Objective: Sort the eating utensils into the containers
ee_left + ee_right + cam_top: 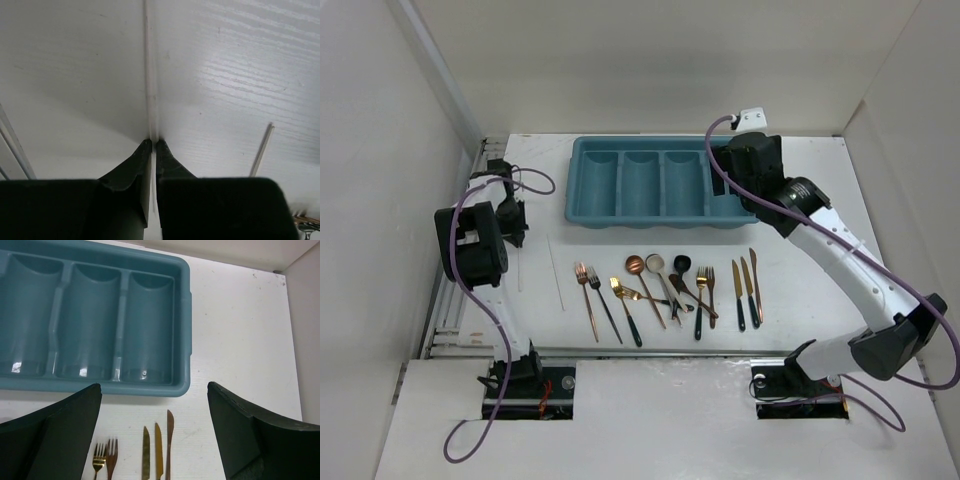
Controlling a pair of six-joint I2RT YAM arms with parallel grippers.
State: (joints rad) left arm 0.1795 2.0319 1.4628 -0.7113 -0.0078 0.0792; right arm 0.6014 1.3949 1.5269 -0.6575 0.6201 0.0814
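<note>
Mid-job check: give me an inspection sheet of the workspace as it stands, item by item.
Surface: white table, no spill seen.
Job's things: teal tray, all four compartments empty; utensils in a row on the table in front of it, some overlapping.
Also to sort: one thin white chopstick lying left of the row.
Grippers: left gripper has its fingers shut on a second white chopstick down at the table; right gripper is open above the tray's near right edge, holding nothing.
Cables: purple cables loop off both arms, away from the utensils.
Surroundings: white walls; the white piece at the back is the right gripper's wrist camera.
</note>
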